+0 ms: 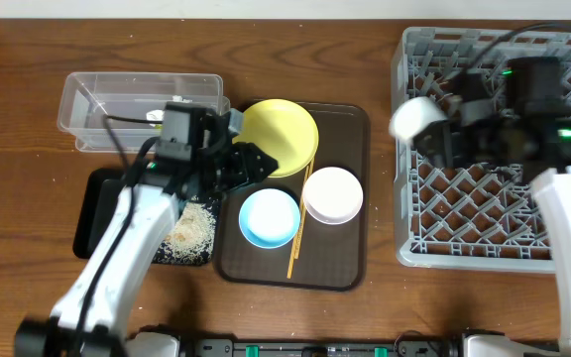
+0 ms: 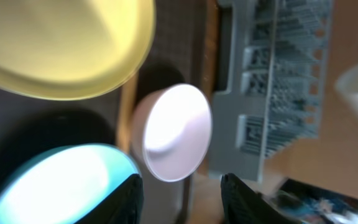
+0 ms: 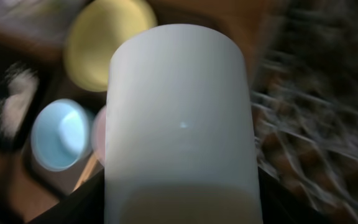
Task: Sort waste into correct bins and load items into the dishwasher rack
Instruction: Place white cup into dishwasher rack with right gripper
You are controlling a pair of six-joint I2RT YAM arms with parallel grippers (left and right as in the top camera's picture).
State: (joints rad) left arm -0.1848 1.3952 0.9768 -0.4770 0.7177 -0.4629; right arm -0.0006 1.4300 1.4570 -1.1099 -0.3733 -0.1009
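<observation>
The right claw (image 1: pixel 432 134) is clenched on the small white cup (image 1: pixel 416 117), holding it in the air over the left edge of the grey dishwasher rack (image 1: pixel 464 248). In that arm's wrist camera the cup fills most of the view, plain white, with no print on the side that shows.

The left claw (image 2: pixel 182 202) is released, its 2 fingers (image 2: pixel 129 199) apart with nothing between them. It hangs over the left part of the dark brown serving tray (image 1: pixel 350 268), just beside the rim of the yellow plate (image 1: pixel 281 134).

That plate sits at the back of the serving tray. In front of it are the light blue bowl (image 1: pixel 269 218) and the white bowl (image 1: pixel 333 194), side by side and close together. The thin chopsticks (image 1: pixel 297 248) lie on the tray between the 2 bowls, running toward the front edge.

Left of the serving tray sits the shallow black tray (image 1: pixel 92 223), with whitish rice scraps (image 1: pixel 194 226) scattered on its right side, partly under the left arm. Behind it stands the clear tub (image 1: pixel 97 94), with a small pale scrap (image 1: pixel 155 116) inside, too small for any lettering to be read.

Everything stands on a brown wooden table (image 1: pixel 28 59).
</observation>
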